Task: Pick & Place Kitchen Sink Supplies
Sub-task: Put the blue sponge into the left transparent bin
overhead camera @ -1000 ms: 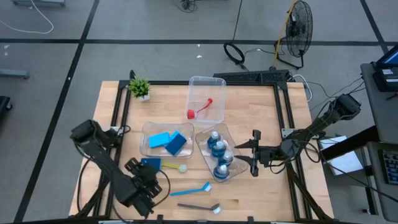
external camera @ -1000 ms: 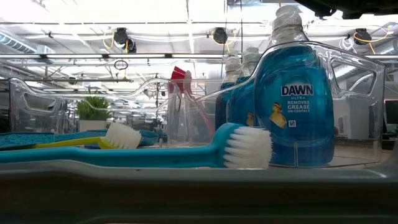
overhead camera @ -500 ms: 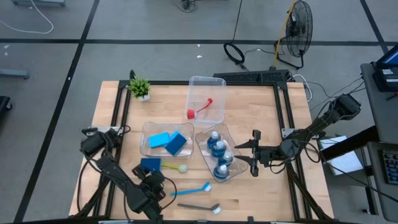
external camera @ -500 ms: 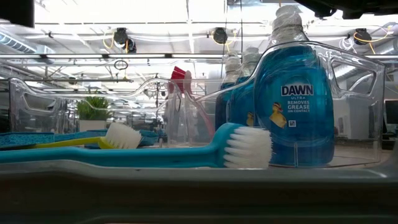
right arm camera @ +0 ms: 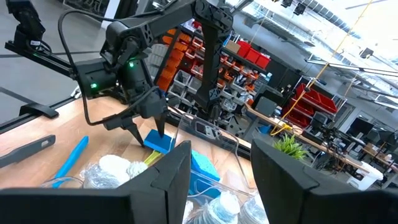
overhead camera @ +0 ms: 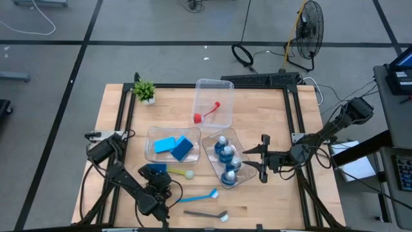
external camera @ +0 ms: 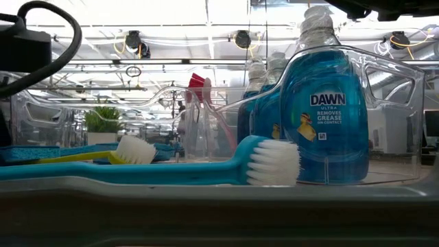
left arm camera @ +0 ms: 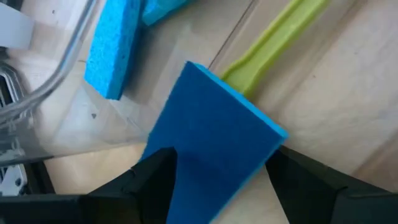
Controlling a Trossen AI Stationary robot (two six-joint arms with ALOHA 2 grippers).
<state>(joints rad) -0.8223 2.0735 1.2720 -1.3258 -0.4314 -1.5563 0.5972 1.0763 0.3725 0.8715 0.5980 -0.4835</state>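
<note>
Overhead, table-level and two wrist cameras, sponge [left arm camera: 211,149] shared.

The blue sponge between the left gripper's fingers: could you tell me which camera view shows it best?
The left wrist view: the blue sponge fills it, between the left gripper's dark fingers. The high view shows only a blue patch; the right wrist view shows it far off; the low view does not show it distinctly.

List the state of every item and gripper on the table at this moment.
left gripper, at the loose sponge
loose sponge, on the table
two sponges, in the sponge bin
bottles, upright in the bottle bin
red brush, lying in the far bin
yellow-green brush, on the table
light-blue brush, on the table
dark-grey brush, on the table
right gripper, open, empty, beside the bottle bin
</note>
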